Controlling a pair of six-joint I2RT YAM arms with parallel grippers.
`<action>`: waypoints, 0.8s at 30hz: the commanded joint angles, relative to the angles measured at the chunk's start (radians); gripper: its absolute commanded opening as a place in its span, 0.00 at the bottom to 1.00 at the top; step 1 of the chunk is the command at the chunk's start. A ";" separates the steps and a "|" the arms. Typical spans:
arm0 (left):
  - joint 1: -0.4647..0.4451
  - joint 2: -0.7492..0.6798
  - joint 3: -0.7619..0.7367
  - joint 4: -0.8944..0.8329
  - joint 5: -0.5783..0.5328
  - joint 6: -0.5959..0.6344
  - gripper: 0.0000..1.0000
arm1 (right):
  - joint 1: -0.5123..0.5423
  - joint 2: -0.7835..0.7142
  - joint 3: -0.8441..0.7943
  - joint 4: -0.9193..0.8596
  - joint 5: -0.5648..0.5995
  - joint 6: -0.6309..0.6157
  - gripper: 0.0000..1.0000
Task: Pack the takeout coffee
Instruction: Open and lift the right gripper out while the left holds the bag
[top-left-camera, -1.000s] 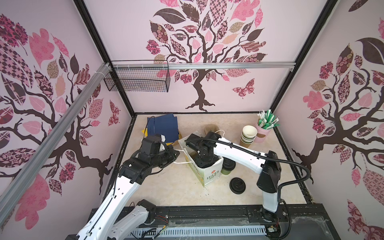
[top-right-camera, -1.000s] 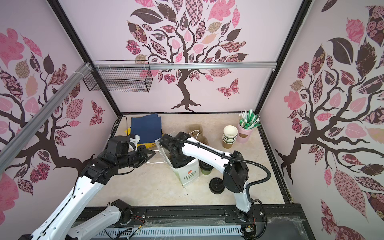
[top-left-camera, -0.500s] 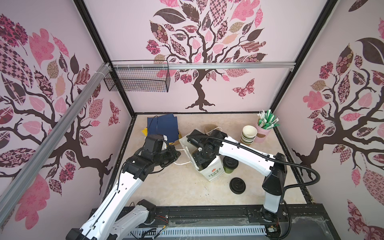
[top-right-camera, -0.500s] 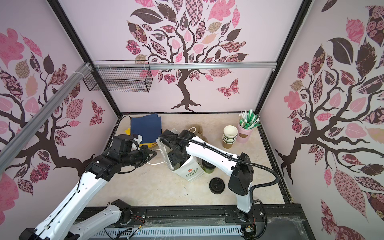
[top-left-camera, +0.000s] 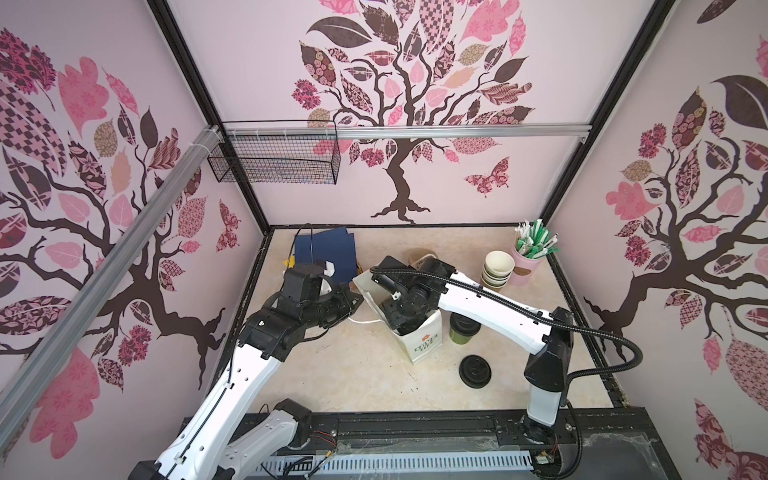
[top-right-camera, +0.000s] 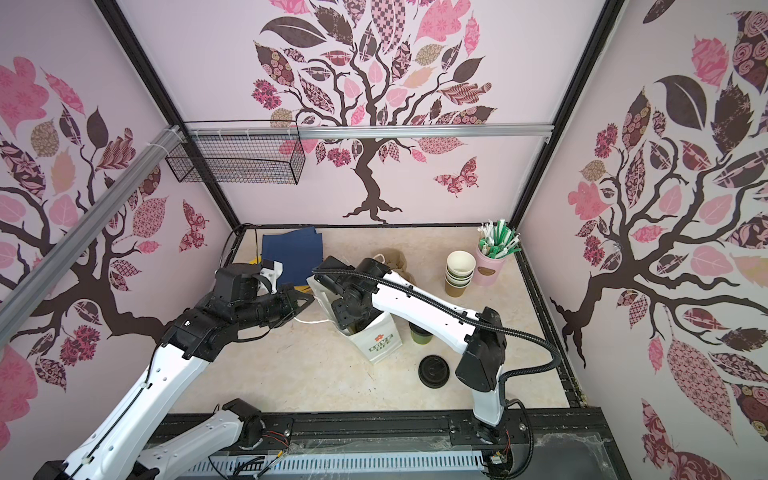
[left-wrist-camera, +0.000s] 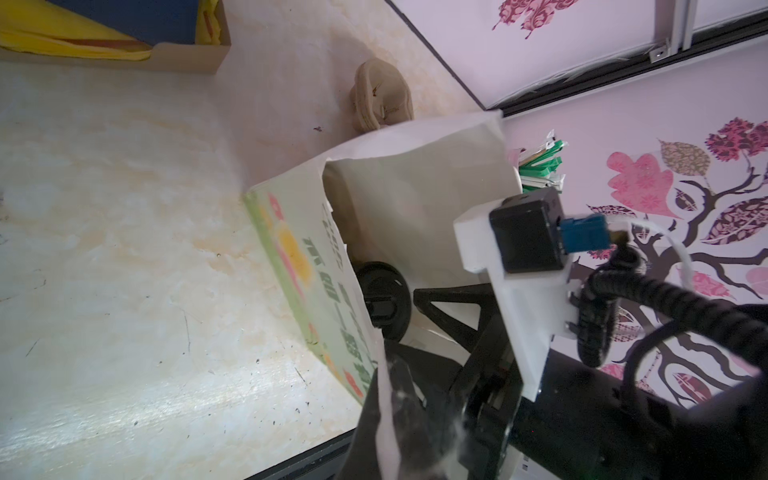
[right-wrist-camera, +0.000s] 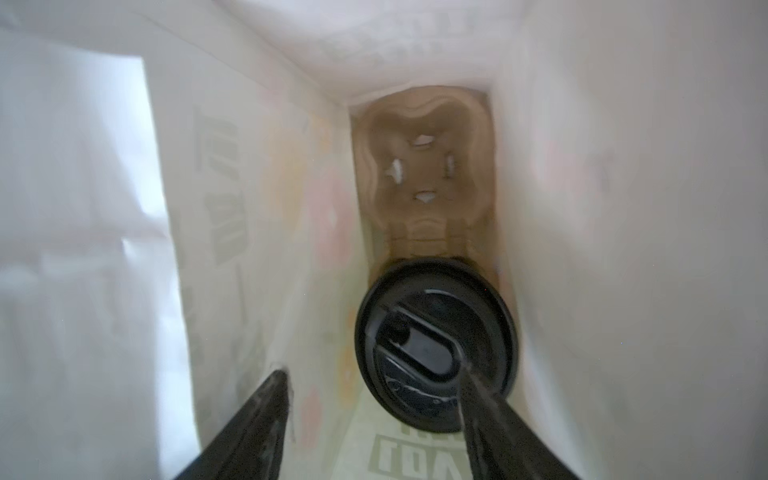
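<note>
Bright, even light in both top views, softer and blurred pictures from the wrists.

In both top views the scene is lit evenly from above. Only short, soft shadows are cast on the table (top-left-camera: 332, 374), and the side walls (top-left-camera: 83, 208) are splayed outwards by the wide lens. In the left wrist view a pale glare is seen on the table, and the nearest edge of the paper bag (left-wrist-camera: 415, 187) is out of focus. In the right wrist view light is passed through the bag's white walls. These and the right gripper (right-wrist-camera: 372, 374) are smeared; the lidded cup (right-wrist-camera: 432, 345) is sharper.
</note>
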 joint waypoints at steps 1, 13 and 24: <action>0.003 -0.002 0.056 0.056 0.029 0.002 0.00 | 0.011 0.021 0.031 -0.035 -0.014 -0.007 0.66; 0.003 -0.014 -0.020 0.034 0.012 -0.024 0.00 | 0.013 0.005 0.260 -0.103 0.038 -0.019 0.69; 0.004 -0.068 0.059 -0.115 -0.133 0.024 0.50 | 0.013 -0.231 0.204 -0.185 0.071 0.230 0.68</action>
